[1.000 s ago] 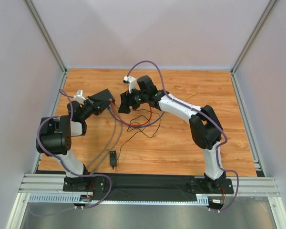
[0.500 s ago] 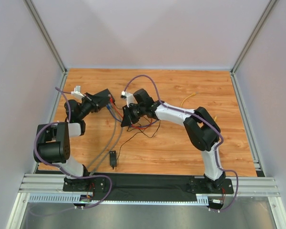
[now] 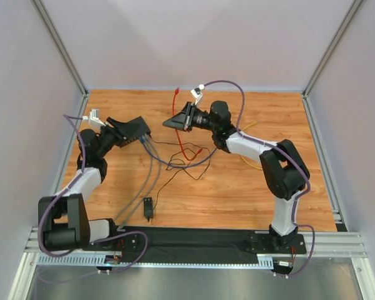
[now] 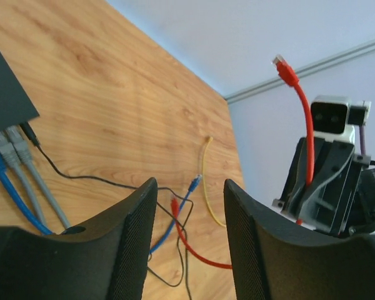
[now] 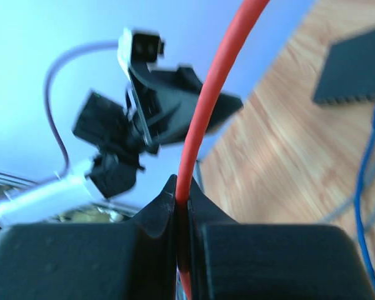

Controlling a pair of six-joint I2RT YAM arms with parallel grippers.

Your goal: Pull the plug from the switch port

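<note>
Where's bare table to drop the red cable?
Bare wood: near strip between the adapter block and the right arm's base; far-right corner past the yellow cable. Crowded: cable tangle in the centre, trailing from the switch.

We see the switch (image 3: 135, 127), a flat black box, near the counter's left edge in its far half. Its port edge is turned toward the middle, with blue, grey and black leads (image 4: 17, 140) plugged in. The plug (image 4: 280, 62), clear-tipped on a red cable (image 4: 307, 125), is out of the port and points upward in the air near the middle of the far edge, the right gripper (image 5: 181, 192) pinching the cable below it.
</note>
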